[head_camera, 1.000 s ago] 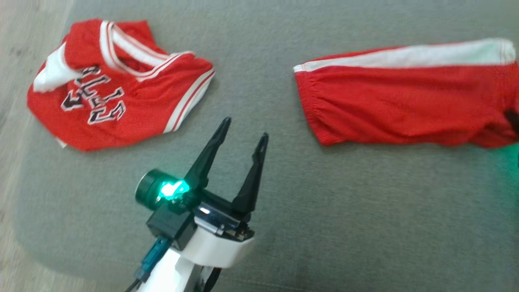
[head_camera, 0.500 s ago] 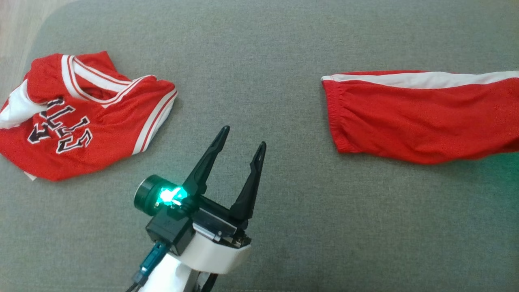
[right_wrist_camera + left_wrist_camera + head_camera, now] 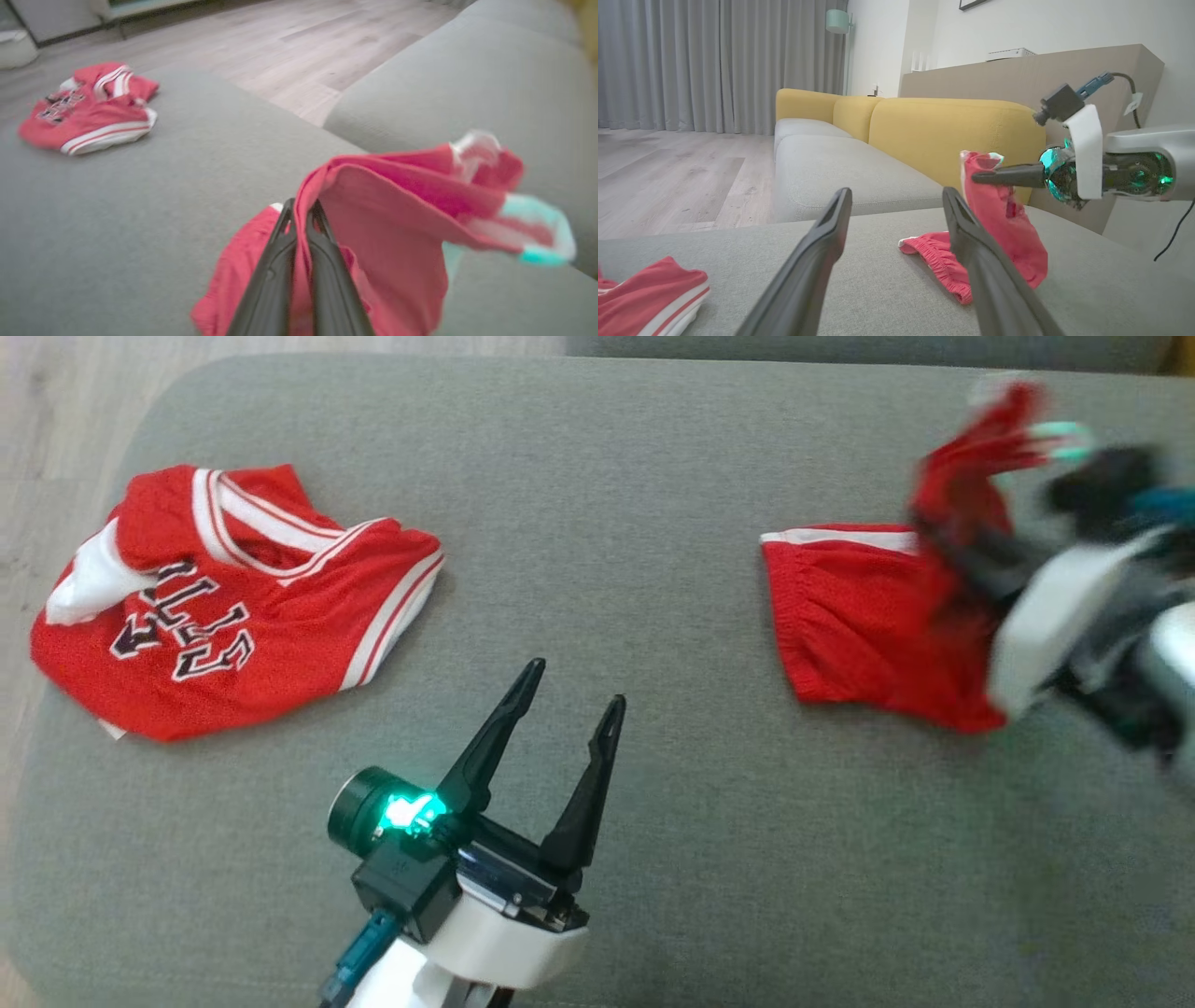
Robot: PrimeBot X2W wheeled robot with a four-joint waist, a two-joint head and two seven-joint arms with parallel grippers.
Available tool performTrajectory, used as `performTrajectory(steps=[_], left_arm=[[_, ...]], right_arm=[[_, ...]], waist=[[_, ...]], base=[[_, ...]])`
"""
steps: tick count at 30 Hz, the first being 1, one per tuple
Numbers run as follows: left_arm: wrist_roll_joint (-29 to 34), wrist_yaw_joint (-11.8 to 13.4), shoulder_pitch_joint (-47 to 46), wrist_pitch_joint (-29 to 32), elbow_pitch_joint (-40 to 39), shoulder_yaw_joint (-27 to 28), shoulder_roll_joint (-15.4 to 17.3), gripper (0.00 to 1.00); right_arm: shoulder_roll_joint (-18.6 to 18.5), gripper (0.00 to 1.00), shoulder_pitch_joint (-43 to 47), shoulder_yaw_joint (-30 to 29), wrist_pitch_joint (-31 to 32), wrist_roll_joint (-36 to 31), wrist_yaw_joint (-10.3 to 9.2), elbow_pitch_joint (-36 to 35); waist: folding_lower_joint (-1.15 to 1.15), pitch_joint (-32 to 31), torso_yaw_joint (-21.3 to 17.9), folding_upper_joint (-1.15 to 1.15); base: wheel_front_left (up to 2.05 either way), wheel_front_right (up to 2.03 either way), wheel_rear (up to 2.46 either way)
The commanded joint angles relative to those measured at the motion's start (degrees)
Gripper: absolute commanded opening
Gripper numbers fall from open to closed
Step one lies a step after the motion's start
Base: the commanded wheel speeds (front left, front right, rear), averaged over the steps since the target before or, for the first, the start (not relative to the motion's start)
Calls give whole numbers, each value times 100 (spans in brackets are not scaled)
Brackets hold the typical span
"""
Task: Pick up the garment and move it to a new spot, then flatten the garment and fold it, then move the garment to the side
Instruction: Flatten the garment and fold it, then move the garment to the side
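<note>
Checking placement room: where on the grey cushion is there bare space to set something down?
Widest bare patch: mid cushion between the jersey and the red shorts, beyond the open left gripper. Front strip right of that gripper is bare. Crowded at right, where the right gripper grips the shorts.

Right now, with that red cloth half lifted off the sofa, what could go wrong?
The right fingers pinch the plain red piece by one end while the rest lies on the grey cushion, so it may slip free or drag.
It may be the wrong cloth: the lettered red shirt lies untouched.
The open left fingers stand nearby; swinging fabric could snag on them.
</note>
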Motion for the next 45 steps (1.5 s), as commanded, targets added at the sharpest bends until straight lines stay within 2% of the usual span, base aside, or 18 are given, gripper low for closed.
performTrajectory(steps=[1, 2, 3, 4, 5, 8, 12, 16, 20, 23, 26, 29, 34, 45], left_arm=[[-26, -13, -88, -29, -174, 140, -26, 100], [-46, -4, -85, -29, -181, 135, -26, 100], [-59, 2, -82, -29, -184, 129, -26, 100], [-69, 11, -74, -29, -183, 130, -26, 100], [-74, 21, -65, -29, -180, 137, -26, 100], [-79, 34, -31, -29, -162, 159, -26, 100], [-39, 150, 91, -29, -133, 254, -26, 100], [97, 403, 287, -29, -29, 464, -27, 100], [278, 782, 545, -29, 78, 749, -27, 100], [354, 1066, 751, -29, 59, 964, -27, 100], [525, 1362, 920, -29, 35, 1178, -27, 100], [632, 1534, 1107, -29, 115, 1289, -27, 100], [666, 1521, 1312, -29, 350, 1313, -27, 100], [457, 1583, 1419, -29, 761, 1417, -27, 100]], right_arm=[[-42, 0, -9, 41, 64, -53, 37, -173], [27, 0, 4, 172, 164, -101, 37, -286], [84, 32, 25, 309, 235, -165, 37, -391], [137, 82, 61, 428, 284, -209, 37, -472], [193, 100, 113, 504, 308, -225, 37, -527], [304, 100, 293, 482, 163, -297, 37, -557], [414, 100, 741, -217, -676, -593, 37, -272], [765, 100, 1654, -1445, -1738, -736, 37, 357], [1306, 100, 2667, -2719, -2060, -1124, 37, 675], [1907, 100, 3506, -3996, -2070, -1720, 37, 242], [2503, 100, 4349, -4743, -2072, -2357, 37, -276], [2887, 100, 4914, -4891, -2072, -2774, 37, -673], [3174, 100, 5391, -4962, -2073, -3260, 37, -1022], [3322, 100, 5556, -4995, -2073, -3259, 37, -984]], waist=[[0, 3, 47, 0], [0, 6, 76, 0], [0, 9, 104, 0], [0, 11, 123, 0], [0, 9, 136, 0], [0, -38, 153, 0], [0, -237, 114, 0], [0, -576, 11, 0], [0, -957, -122, 0], [0, -1189, -222, 0], [0, -1350, -309, 0], [0, -1470, -388, 0], [0, -1601, -433, 0], [0, -1692, -427, 0]], base=[[0, 0, 0], [0, 0, 0], [0, 0, 0], [0, 0, 0], [0, 0, 0], [0, 0, 0], [0, 0, 0], [0, 0, 0], [0, 0, 0], [0, 0, 0], [0, 0, 0], [0, 0, 0], [0, 0, 0], [0, 0, 0]])
